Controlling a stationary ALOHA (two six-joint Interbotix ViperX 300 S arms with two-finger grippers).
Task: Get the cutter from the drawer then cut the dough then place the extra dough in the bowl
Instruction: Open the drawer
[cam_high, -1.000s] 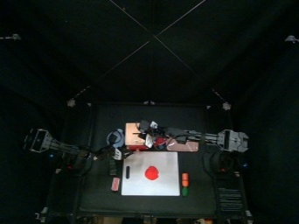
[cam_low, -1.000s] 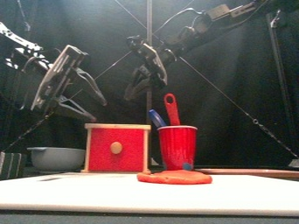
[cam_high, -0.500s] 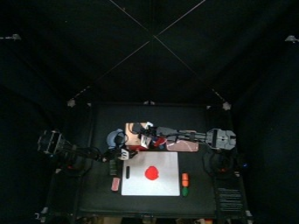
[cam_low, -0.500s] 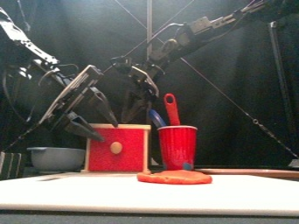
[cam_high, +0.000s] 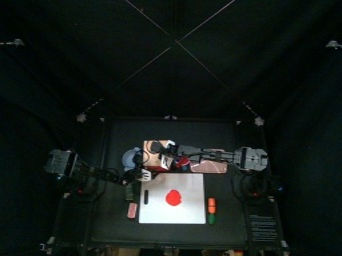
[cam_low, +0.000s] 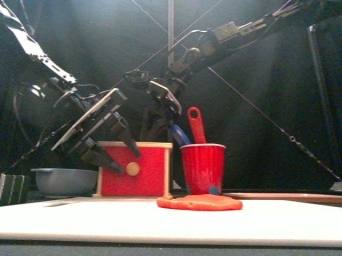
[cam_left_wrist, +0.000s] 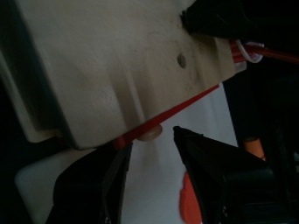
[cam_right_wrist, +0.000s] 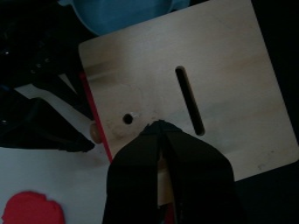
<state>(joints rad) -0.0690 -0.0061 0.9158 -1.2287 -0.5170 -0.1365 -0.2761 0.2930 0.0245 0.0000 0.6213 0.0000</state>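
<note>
Drawer front (cam_low: 144, 181), red with a small round knob (cam_left_wrist: 149, 133), closes the near face of the pale wooden box (cam_high: 158, 150) and faces the table's front. The box stands at the back of the table, just behind the white cutting board (cam_low: 80, 222). The left gripper (cam_left_wrist: 151, 136) comes in low from the left with its jaws spread, one on each side of the knob and not closed on it. The right gripper (cam_right_wrist: 163, 128) reaches in from the right and rests its tips on the box's top, beside the slot, with its jaws pressed together and nothing between them. The blue-grey bowl (cam_low: 62, 180) sits just beside the box's left wall. The red cup (cam_low: 203, 166) stands close to the box's right side, its red and blue knives (cam_low: 195, 124) sticking up. In the left wrist view the board's back edge lies close under the drawer front. Red dough (cam_high: 171, 197) lies as a flat disc in the middle of the board, with bare white all around it and a clear strip between it and the drawer. Small red and green toys (cam_high: 210, 206) lie by the board's right edge, and a pinkish one (cam_high: 130, 211) lies off its left edge.
</note>
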